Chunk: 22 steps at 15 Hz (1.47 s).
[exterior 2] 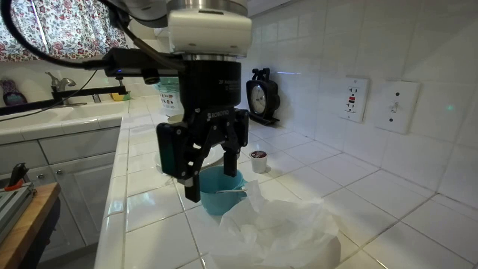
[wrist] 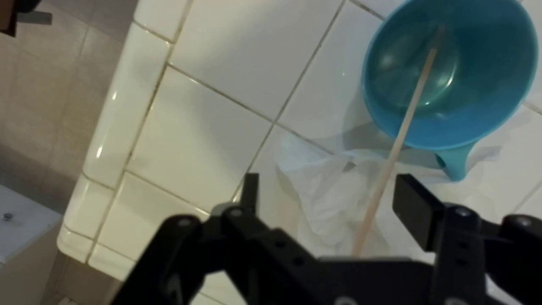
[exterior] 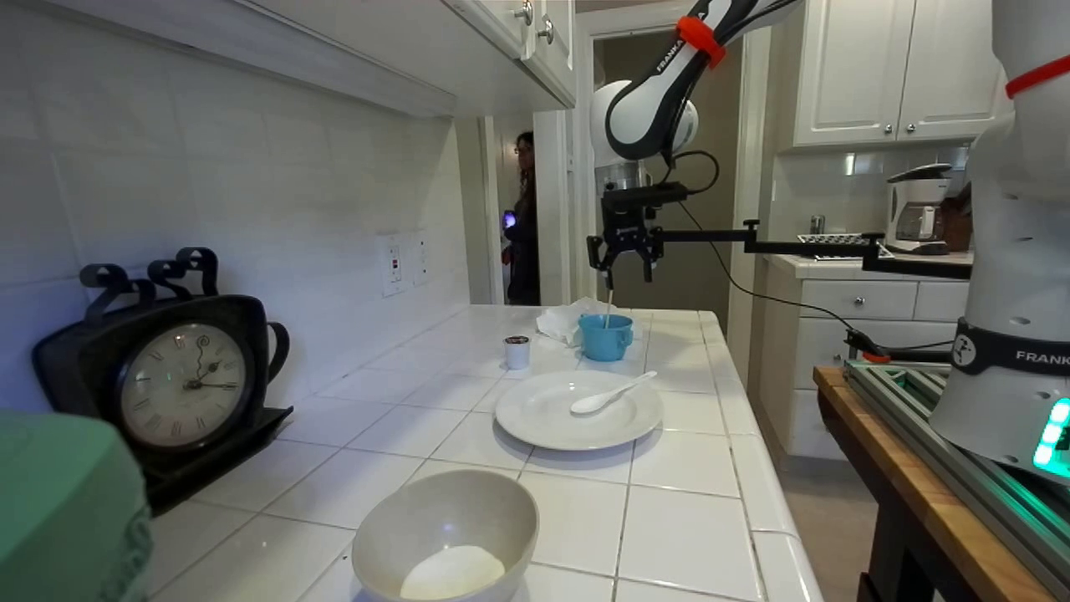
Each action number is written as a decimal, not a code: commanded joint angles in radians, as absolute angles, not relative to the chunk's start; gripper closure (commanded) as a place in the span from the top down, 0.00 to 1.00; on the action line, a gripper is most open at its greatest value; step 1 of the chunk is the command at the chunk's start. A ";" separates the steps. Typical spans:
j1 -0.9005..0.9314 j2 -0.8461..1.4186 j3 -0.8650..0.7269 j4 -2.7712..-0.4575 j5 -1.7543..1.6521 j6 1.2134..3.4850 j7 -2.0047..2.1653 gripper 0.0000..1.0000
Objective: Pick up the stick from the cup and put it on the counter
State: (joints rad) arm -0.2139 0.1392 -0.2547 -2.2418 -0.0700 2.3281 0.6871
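My pincer (wrist: pixel 332 195) hangs above the light-blue cup (wrist: pixel 478 114), a little off to one side, its fingers spread wide and holding nothing. The slender stick (wrist: pixel 396 148) is in the cup: one end rests down inside, and the shaft leans out across the rim. In the wrist view it runs between the two fingers, nearer to one than the other, though I can't tell from there whether it lies at their depth. The cup stands upright on the white-tiled counter (exterior: pixel 685 460), just beside some crumpled white paper (exterior 2: pixel 283 231).

I read this as lining up for the grasp, with the lift and the placing both left to do. Next I'd centre the pincer on the stick's raised end, come lower if the depth calls for it, and close gently; a lopsided pinch could drag or tip the cup. Then I'd want a lift that clears the rim and a low release onto the tiles, away from the white plate (exterior: pixel 535 418).
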 commanded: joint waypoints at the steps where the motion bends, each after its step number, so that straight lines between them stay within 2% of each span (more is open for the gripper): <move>1: -0.208 0.155 -0.265 -2.230 -0.072 2.356 0.701 0.81; 5: -0.211 0.167 -0.266 -2.232 -0.054 2.394 0.689 0.65; 6: -0.210 0.172 -0.268 -2.230 -0.056 2.394 0.690 0.69; 7: -0.210 0.176 -0.268 -2.230 -0.052 2.403 0.687 0.66; 8: -0.210 0.180 -0.269 -2.231 -0.051 2.407 0.689 0.69; 12: -0.209 0.193 -0.273 -2.228 -0.045 2.424 0.688 0.66; 15: -0.209 0.199 -0.273 -2.224 -0.033 2.438 0.684 0.78; 17: -0.208 0.199 -0.273 -2.222 -0.027 2.443 0.683 0.49; 18: -0.207 0.200 -0.272 -2.220 -0.025 2.443 0.684 0.40; 19: -0.207 0.201 -0.272 -2.219 -0.022 2.443 0.683 0.38; 20: -0.207 0.201 -0.272 -2.218 -0.021 2.443 0.683 0.23; 22: -0.206 0.201 -0.272 -2.218 -0.020 2.443 0.683 0.08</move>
State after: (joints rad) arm -0.2116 0.1870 -0.2670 -2.2355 -0.0462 2.4391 0.6872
